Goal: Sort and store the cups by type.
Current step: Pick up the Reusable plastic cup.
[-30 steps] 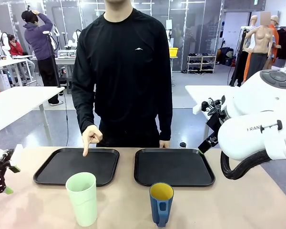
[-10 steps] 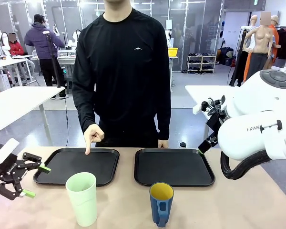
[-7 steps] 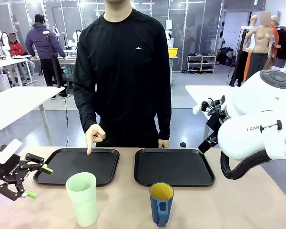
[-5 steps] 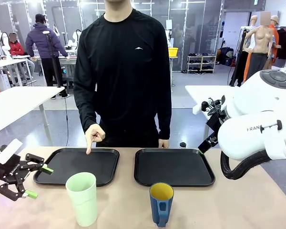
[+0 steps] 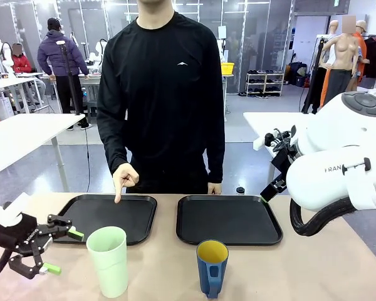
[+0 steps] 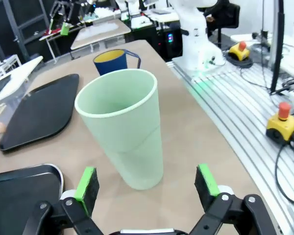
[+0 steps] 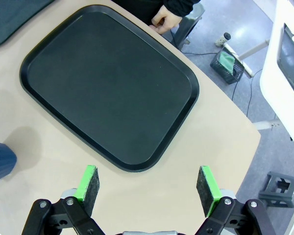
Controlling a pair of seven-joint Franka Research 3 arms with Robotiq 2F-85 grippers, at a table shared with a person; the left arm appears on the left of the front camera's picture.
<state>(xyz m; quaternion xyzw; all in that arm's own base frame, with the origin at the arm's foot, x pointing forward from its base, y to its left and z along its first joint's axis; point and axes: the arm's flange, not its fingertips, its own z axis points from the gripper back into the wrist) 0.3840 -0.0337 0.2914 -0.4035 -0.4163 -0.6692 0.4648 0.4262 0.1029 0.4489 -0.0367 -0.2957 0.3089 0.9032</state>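
Mint-green plastic tumbler [image 5: 108, 260] stood upright on the table [image 5: 313, 269], just on the robot's side of the left tray [image 5: 100, 216] and straight ahead of the left gripper [image 5: 64, 252]. The jaws were spread wide and empty, level with the vertical wall; in the left wrist view the tumbler sat centred beyond the pads [image 6: 87, 183], apparently not yet between them. The blue mug [image 5: 212, 266] stood well apart on the tumbler's right, before the right tray [image 5: 229, 219], over which the right gripper [image 7: 147, 188] hung fully open and empty; the left arm was judged the nearer.
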